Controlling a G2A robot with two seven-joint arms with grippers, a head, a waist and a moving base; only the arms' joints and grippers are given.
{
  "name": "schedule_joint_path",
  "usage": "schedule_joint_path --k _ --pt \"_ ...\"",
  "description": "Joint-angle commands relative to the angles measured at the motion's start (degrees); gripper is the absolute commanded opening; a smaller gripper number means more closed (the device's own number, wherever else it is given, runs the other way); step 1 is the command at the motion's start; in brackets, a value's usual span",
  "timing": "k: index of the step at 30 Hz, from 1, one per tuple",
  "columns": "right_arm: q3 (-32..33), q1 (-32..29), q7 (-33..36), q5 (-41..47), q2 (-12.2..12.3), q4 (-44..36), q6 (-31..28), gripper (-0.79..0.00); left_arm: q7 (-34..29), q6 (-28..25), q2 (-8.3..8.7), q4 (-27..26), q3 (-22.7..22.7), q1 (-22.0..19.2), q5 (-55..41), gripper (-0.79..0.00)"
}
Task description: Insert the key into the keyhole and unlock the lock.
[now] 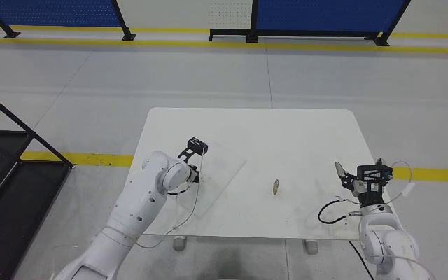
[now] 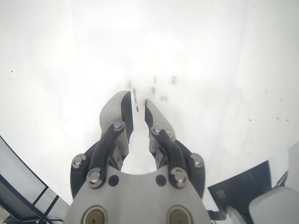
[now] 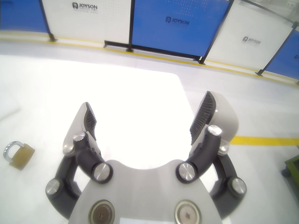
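Steel key, edge-on, sits in the narrow gap of our barely parted left end effector, not yet pinched, its length running straight out ahead, while the lock lies on the surface between both arms, off to the side of our widely spread right end effector.

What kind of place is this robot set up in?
Probably an industrial hall or robot test floor, not a home. Blue and white partition panels on black feet fence off the area, yellow lines are marked on the pale smooth floor, and a plain white table stands alone inside.
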Motion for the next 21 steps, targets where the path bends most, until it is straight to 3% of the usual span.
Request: schedule_joint_path --k 1,7,16,21 --pt "0.0 0.0 0.0 0.0 0.0 0.0 0.0 0.0 0.07 0.04 -0.02 0.32 0.15 -0.2 0.08 -0.668" --pt "0.0 0.0 0.0 0.0 0.0 0.0 0.0 0.0 0.16 0.21 -0.02 1.02 0.31 -0.62 0.12 -0.785" --pt "0.0 0.0 0.0 0.0 0.0 0.0 0.0 0.0 -1.78 0.22 0.26 -0.13 -0.67 -0.99 -0.22 -0.785" --pt "0.0 0.0 0.0 0.0 0.0 0.0 0.0 0.0 -5.83 0.84 0.44 -0.67 -1.54 -1.42 -1.79 -0.785"
